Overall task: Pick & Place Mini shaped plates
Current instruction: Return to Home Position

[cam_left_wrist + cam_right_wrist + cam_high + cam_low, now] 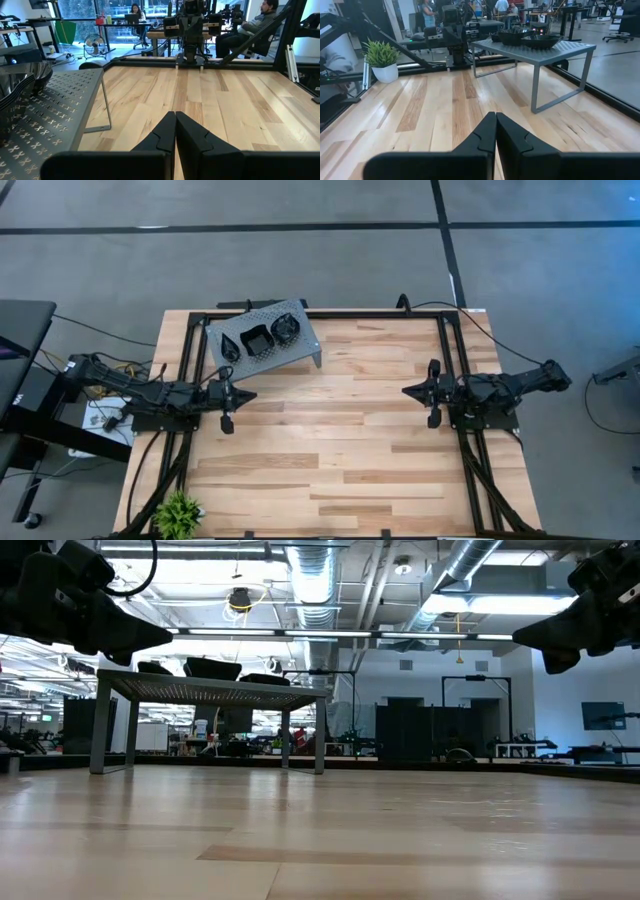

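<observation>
The mini shaped plates (258, 339) in view all sit on top of the grey perforated metal stand (300, 350) at the far left of the wooden table (340, 450). They form three black piles: a leaf-shaped pile on the left, a squarish one in the middle and a round one on the right. None shows on the bare wood, so the placing looks finished. The step in hand reads as the return to the rest pose.

The left gripper (250, 394) hangs over the table's left side, just to the near side of the stand and apart from it. Its fingers are pressed together on nothing. The right gripper (406, 391) faces it from the right side, well apart from the stand, with its fingers likewise pressed together and empty.

The next move calls for little. Each arm only has to settle into its parked pose. The left one should keep clear of the stand's near edge and leg, since a knock there could jolt the glossy piles. A small potted plant (178, 510) stands at the near left corner, out of either arm's way.
</observation>
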